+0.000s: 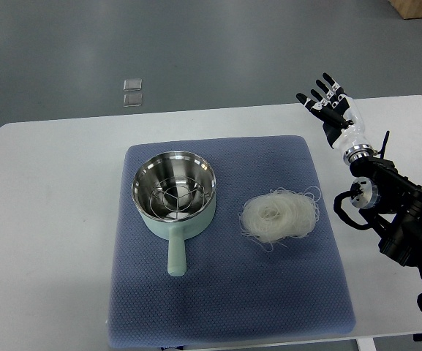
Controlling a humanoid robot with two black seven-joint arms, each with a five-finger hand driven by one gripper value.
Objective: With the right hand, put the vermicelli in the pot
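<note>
No brand, label or readable writing shows on any of the things in the top view.

The counter (pixel 57 219) is white, with rounded corners, and it fills most of the picture. On its middle lies a blue-grey mat (pixel 225 307) with a fine woven texture and soft rounded edges. Beyond the far edge of the counter there is a grey floor (pixel 196 51), smooth and a little shiny. On this floor, behind the counter, lie two small clear square objects (pixel 132 93), one just behind the other; what they are I cannot tell. At the top right corner a piece of a brown box (pixel 419 7) enters the picture.

The pot (pixel 174 196) stands on the left half of the mat. It is pale green outside and shiny metal inside, with a round wire rack on its bottom, and its handle (pixel 176 256) points toward the near edge. The vermicelli (pixel 279 216) lies on the mat to the right of the pot, apart from it, as a loose white nest with some thin strands going out.

The right hand (pixel 329 102) is above the far right part of the counter, well apart from the vermicelli. Its black fingers (pixel 320 86) are spread and straight, and it grasps nothing. Its black arm comes in from the right edge.
</note>
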